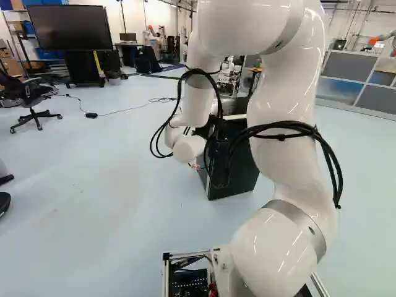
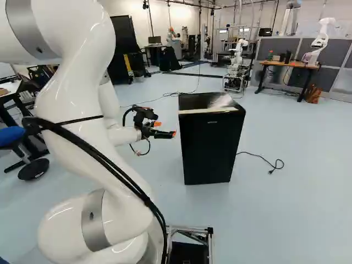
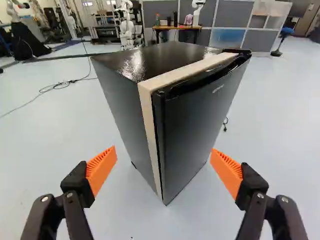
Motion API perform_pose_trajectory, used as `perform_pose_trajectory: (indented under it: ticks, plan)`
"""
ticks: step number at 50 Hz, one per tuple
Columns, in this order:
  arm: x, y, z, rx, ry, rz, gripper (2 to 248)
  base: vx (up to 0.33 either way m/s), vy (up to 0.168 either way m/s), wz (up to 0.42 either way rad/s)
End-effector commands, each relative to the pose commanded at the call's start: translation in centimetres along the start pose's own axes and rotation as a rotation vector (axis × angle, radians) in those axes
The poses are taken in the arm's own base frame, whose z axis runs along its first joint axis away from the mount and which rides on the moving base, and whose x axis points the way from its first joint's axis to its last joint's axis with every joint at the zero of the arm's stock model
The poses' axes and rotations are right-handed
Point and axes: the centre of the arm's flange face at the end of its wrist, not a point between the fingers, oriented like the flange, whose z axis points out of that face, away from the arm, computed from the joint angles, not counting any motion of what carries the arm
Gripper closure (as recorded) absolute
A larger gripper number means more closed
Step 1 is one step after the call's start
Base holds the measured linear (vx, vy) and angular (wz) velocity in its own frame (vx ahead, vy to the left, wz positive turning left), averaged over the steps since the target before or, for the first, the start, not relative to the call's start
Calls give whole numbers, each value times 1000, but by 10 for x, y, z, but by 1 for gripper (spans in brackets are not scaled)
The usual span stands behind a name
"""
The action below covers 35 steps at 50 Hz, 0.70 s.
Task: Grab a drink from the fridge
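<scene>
Fridge (image 1: 238,170) is the black box seen beyond the arm (image 1: 291,80) in the left base view, standing on the floor (image 1: 111,198) and partly hidden. Loops of cable (image 1: 297,126) hang off the arm; they could snag on a corner of the box if it swings in close.

The right base view shows the end effector (image 2: 166,128) in the air beside the fridge, near its upper part and apart from it. A power cord (image 2: 258,155) trails over the floor at the far side; if the base drove that way, a wheel might ride over it. No drink shows in any view; presumably it is inside, so opening the door looks like the step in hand.

In the wrist view the end effector is spread wide and empty, its orange pads (image 3: 101,167) well apart, with the fridge's front edge ahead between them. The door (image 3: 200,120) looks closed, a dark lip (image 3: 205,80) running along its top. Going straight ahead would likely bring that edge into the gap between the pads. Even ridged pads may slip off the glossy lip if they catch too little of it. A stiff seal could make a hard pull drag or tip the whole fridge, and a door freed suddenly may swing into the arm.
</scene>
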Motion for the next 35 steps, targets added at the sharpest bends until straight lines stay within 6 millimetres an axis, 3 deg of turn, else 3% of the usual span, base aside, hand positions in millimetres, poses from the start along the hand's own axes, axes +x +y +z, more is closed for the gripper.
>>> perform_pose_trajectory:
  ticks: [13,35]
  plan:
    - [-11,-2,6,-8,-13,-30,3,0,0,0]
    - [-9,-9,19,-21,-8,-15,3,0,0,0]
